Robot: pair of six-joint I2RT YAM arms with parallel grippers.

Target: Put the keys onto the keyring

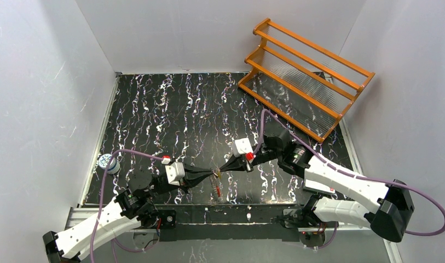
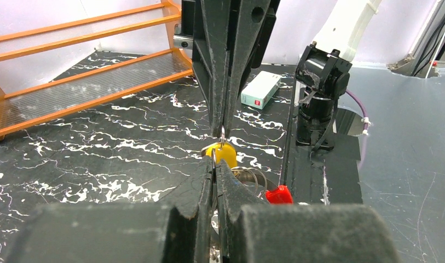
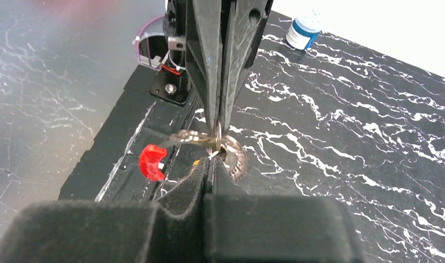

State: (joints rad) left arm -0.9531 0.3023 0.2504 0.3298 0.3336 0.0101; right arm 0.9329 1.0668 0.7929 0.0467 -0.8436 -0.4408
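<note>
An orange rack with clear ribbed shelves stands on the black, white-veined worktop. Plain white walls rise behind the rack and on both sides of it, evenly lit.

On the desk, a rack is set at the far right corner and a small jar at the left edge. Near the front middle, the left pincer and right pincer are met tip to tip, with the keyring caught between them.
</note>
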